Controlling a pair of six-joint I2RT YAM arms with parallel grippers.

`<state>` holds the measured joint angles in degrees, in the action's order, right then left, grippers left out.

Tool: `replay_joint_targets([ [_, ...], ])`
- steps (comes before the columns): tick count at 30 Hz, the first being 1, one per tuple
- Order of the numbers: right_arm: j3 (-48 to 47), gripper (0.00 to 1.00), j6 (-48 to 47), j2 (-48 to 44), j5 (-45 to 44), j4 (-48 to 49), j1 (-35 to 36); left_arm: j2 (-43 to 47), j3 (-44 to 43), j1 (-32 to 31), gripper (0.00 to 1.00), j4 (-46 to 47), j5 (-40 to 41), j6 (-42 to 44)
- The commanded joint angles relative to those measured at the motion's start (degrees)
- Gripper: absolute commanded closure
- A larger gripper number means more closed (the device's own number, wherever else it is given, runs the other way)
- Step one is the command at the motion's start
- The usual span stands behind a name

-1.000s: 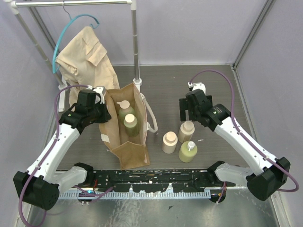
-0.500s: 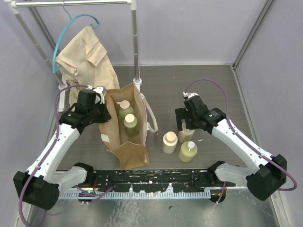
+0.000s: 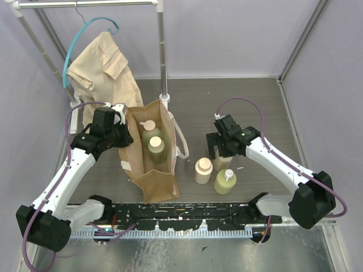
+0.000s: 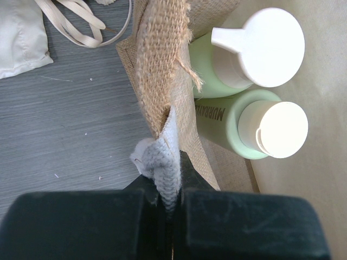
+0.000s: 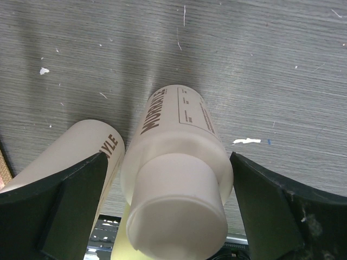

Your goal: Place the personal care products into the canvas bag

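Tan canvas bag point(image 3: 159, 181), upright on grey worktop point(image 3: 255, 107); rim edge clamped in left gripper point(image 4: 172, 181). Contents: two olive-green bottles point(image 4: 217, 127), cream-capped, side by side. Right gripper point(image 5: 173, 200): spread wide, one finger on either side of upright beige bottle point(image 5: 179, 135). Second beige bottle point(image 3: 203, 170) and third olive bottle point(image 3: 225, 181) stand just beside it, outside the bag.

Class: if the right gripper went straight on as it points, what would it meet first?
The right gripper points down over the beige-peach bottle between its open fingers; it would probably meet that bottle's cap first.
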<state>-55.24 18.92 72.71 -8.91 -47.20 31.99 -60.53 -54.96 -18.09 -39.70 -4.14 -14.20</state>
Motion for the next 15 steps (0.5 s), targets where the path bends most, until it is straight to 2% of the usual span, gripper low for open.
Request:
replay_joint_targets([
  [1, 0.3, 0.0, 0.9, 1.7, -0.1, 1.6, -0.2, -0.4, 1.5, 0.2, 1.0, 0.2, 0.0, 0.4],
  [5, 0.2, 0.05, 1.1, 2.7, -0.9, 1.3, -0.3, -0.3, 1.5, 0.2, 1.0, 0.3, 0.0, 0.5],
  [8, 0.2, 0.14, 1.0, 3.0, -0.5, 1.3, -0.2, -0.3, 1.5, 0.2, 1.0, 0.3, 0.0, 0.5],
  [11, 0.2, 0.31, 0.9, 3.0, -0.3, 1.3, -0.2, -0.4, 1.3, 0.2, 1.0, 0.3, 0.0, 0.6],
  [15, -0.1, 0.65, 0.8, 3.4, -0.1, 0.9, -0.3, -0.5, 1.3, 0.2, 1.0, 0.1, 0.0, 0.5],
])
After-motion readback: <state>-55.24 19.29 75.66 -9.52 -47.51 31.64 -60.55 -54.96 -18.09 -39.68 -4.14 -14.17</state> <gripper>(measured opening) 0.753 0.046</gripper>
